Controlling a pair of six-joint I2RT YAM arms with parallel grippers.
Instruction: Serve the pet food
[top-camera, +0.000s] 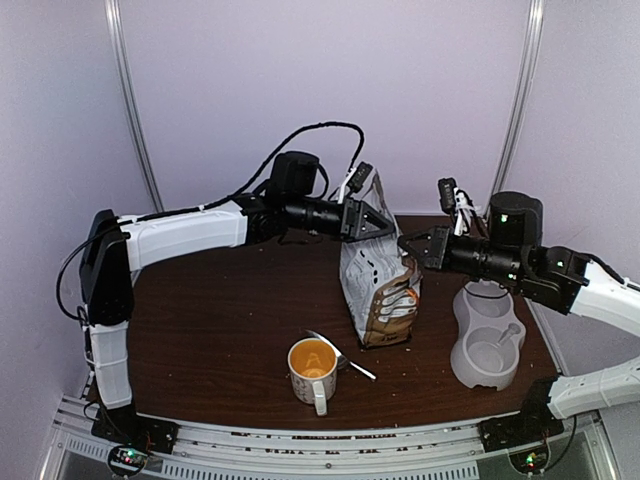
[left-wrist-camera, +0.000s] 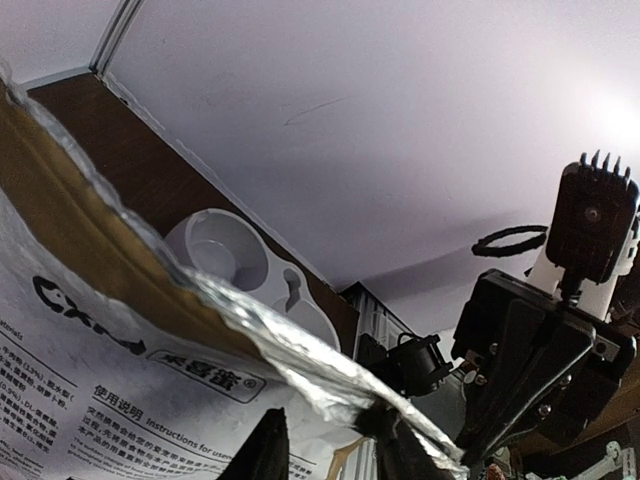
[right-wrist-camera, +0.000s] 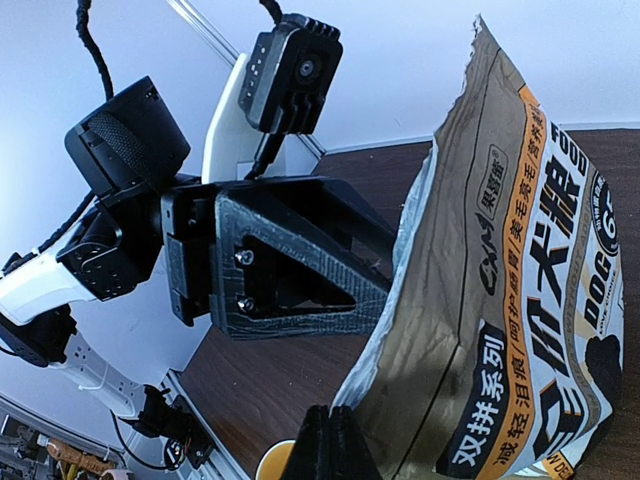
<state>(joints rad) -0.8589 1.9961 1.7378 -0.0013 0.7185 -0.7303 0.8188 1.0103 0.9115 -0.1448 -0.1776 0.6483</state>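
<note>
The white, tan and orange pet food bag (top-camera: 378, 285) stands upright at mid-table, its top torn open. No kibble shows; it is hidden inside. My left gripper (top-camera: 370, 222) is at the bag's upper left rim. In the left wrist view its fingers (left-wrist-camera: 265, 450) stand apart, with the foil rim (left-wrist-camera: 300, 345) crossing the right fingertip. My right gripper (top-camera: 408, 247) is at the bag's right side. In the right wrist view its jaws (right-wrist-camera: 335, 435) are pressed together at the bag's foil edge (right-wrist-camera: 400, 300).
A white mug with an orange lining (top-camera: 312, 368) stands near the front edge, with a metal spoon (top-camera: 342, 354) lying beside it. A pale double-bowl feeder (top-camera: 488, 338) sits at the right under my right arm, and also shows in the left wrist view (left-wrist-camera: 235, 255).
</note>
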